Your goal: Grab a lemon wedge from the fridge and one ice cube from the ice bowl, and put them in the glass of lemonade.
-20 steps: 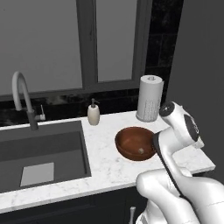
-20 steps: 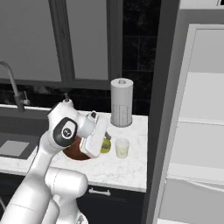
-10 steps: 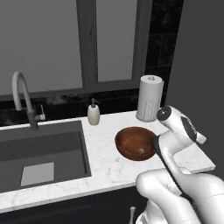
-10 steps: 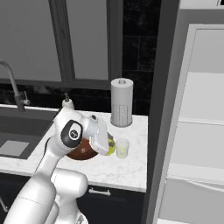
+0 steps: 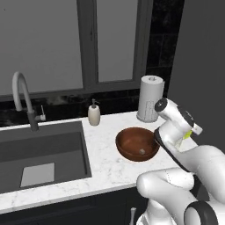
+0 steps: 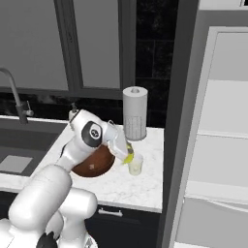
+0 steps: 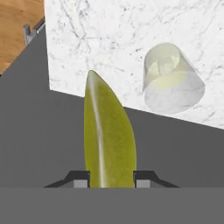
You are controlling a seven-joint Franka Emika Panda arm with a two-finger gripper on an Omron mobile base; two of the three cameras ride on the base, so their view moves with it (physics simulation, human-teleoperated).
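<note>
My gripper (image 7: 109, 180) is clamped on the lemon wedge (image 7: 108, 135), which stands up between my two finger tips in the hand view, pinched near its base with the pointed end leading. Over the last second I have swung the hand across from in front of the counter toward the glass of lemonade (image 6: 135, 164), and in the right base view the wedge (image 6: 128, 158) now hangs just at the glass's near rim, on the bowl side. That puts me at the delivery step for the first item. In the hand view the glass (image 7: 173, 83) sits ahead and off to one side of the wedge's tip, so I judge I am not yet squarely over the mouth; a small correction toward it seems needed before I let go, or the wedge could glance off the rim onto the marble counter (image 7: 109, 39). From the left base view only a sliver of the wedge (image 5: 188, 134) peeks past my wrist, so I cannot say from there how high it rides. The ice cube (image 5: 141, 151) lies in the bowl (image 5: 137, 143), to be fetched after.
</note>
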